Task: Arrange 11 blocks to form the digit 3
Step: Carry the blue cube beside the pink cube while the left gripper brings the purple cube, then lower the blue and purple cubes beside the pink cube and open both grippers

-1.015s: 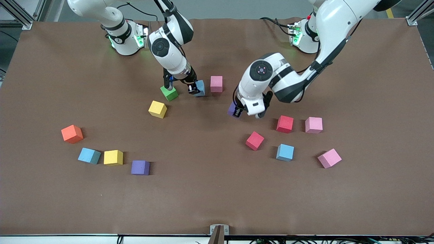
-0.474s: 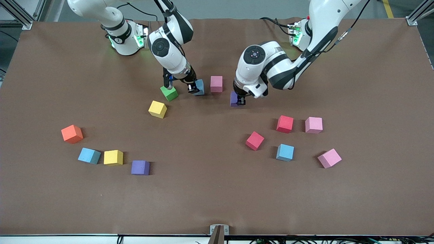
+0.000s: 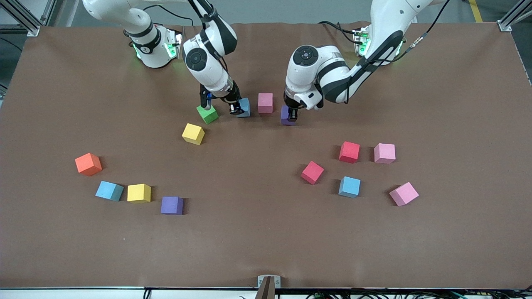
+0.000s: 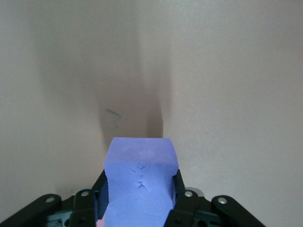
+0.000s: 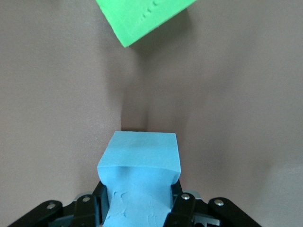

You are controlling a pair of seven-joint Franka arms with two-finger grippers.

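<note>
My right gripper [image 3: 237, 109] is shut on a light blue block [image 3: 244, 107] [image 5: 139, 156], low at the table beside a pink block [image 3: 265, 102]. On the pink block's other flank, my left gripper [image 3: 292, 116] is shut on a purple block [image 3: 286, 115] [image 4: 140, 161]. In each wrist view the block fills the jaws. Loose blocks lie apart: yellow [image 3: 193, 133], light blue [image 3: 109, 191], yellow [image 3: 139, 193], purple [image 3: 172, 205], red [image 3: 349, 151], pink [image 3: 384, 153], red [image 3: 312, 172], light blue [image 3: 349, 186], pink [image 3: 403, 194]. No digit 3 is in view.
A green cube [image 3: 207, 113] [image 5: 142, 16] sits close beside the right gripper, toward the right arm's end. An orange cube [image 3: 88, 164] lies near that end of the brown table [image 3: 266, 249]. Both arm bases stand along the table's edge farthest from the front camera.
The left arm has carried the purple block away from the red blocks to a spot beside the pink block. The right arm and its light blue block have not moved.
</note>
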